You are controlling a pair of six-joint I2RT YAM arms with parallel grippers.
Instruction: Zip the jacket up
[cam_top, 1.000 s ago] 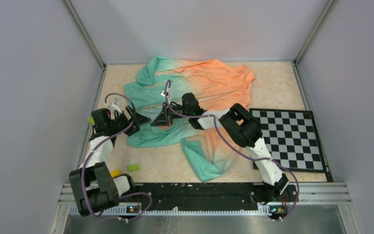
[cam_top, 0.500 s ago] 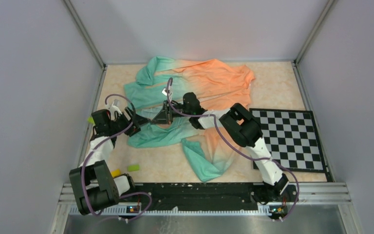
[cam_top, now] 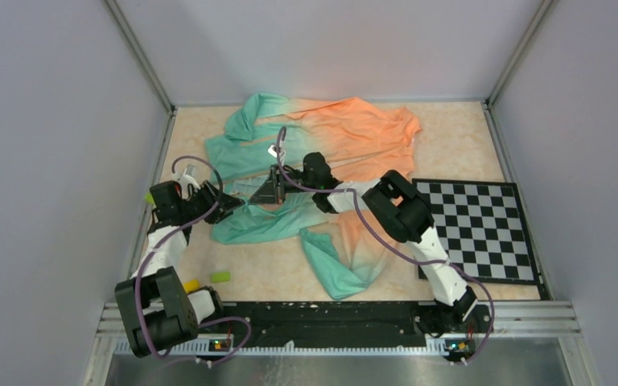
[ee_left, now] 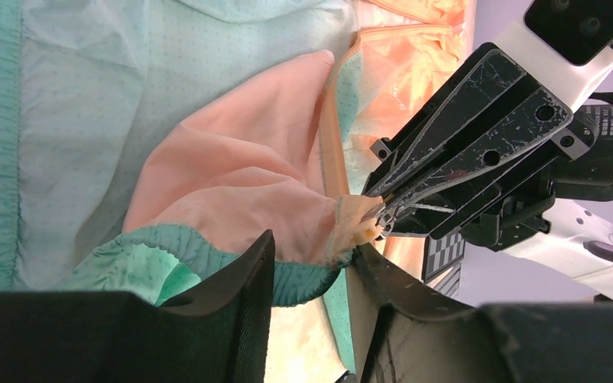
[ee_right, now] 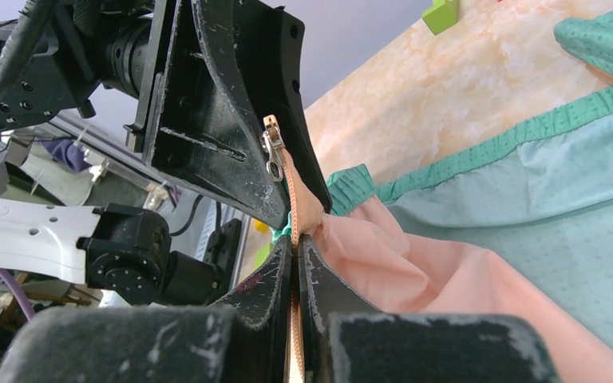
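The jacket lies spread at the back of the table, teal on the left fading to orange. My right gripper is shut on the orange zipper tape at the jacket's bottom corner, lifting it; the metal zipper slider sits just past its tips. In the left wrist view my left gripper stands partly open, its fingers either side of the teal hem right below the right gripper. A gap still shows between its jaws.
A checkerboard lies at the right of the table. A small green block and a yellow one lie near the left arm's base. Grey walls close in three sides of the table.
The left gripper's jaws have narrowed around the teal hem. The right gripper stays shut on the zipper tape and has barely moved.
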